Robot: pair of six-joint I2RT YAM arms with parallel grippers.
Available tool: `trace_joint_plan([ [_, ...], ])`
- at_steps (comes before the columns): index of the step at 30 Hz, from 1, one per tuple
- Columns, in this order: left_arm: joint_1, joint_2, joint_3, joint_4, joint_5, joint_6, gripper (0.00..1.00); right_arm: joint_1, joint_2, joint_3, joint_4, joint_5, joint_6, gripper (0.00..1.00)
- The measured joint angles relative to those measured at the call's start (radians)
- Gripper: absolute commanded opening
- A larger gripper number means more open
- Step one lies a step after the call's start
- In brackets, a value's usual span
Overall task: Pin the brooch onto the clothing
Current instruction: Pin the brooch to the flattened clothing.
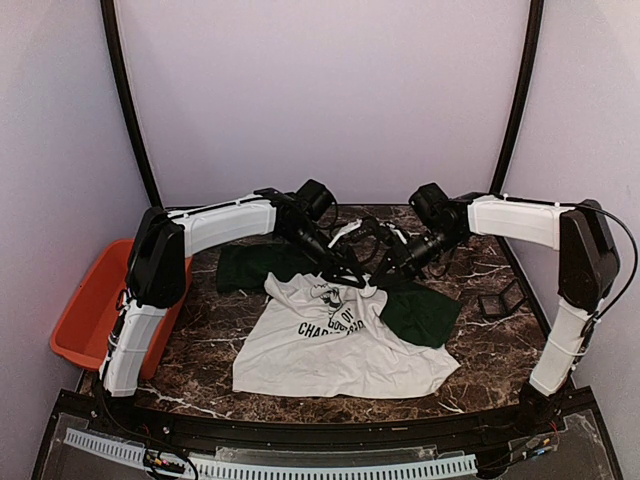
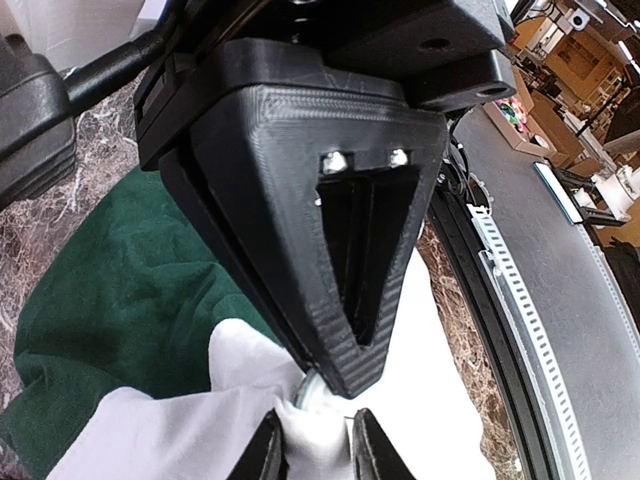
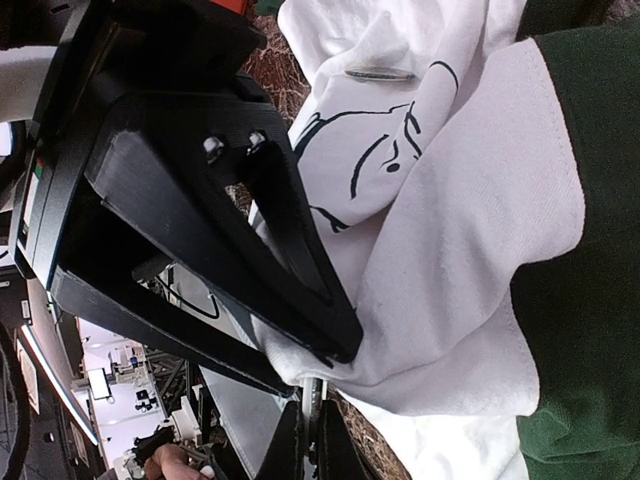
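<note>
Left claw (image 2: 312, 448), barely parted, pinches the T-shirt (image 2: 420, 400) — right claw (image 3: 312, 445) clamps brooch (image 3: 312, 392).

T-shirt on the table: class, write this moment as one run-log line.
left gripper: part open on white T-shirt fold | right gripper: shut on thin metal piece, likely brooch | both: tips together at collar end

Lettering on the T-shirt, only partly readable

In the top external view, black capitals (image 1: 333, 327) printed on the white front of the T-shirt (image 1: 345, 360) begin "CHAR". Folds in the cloth break up the letters after that, and the line of print above them reads "GOOD OL'".
</note>
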Motion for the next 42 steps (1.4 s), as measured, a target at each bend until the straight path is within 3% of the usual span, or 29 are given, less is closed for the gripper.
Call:
trace_joint_plan([
  [42, -0.022, 0.0, 0.006, 0.074, -0.146, -0.061, 0.21, -0.035, 0.002, 0.017, -0.02, 0.026, 0.12, 0.0],
])
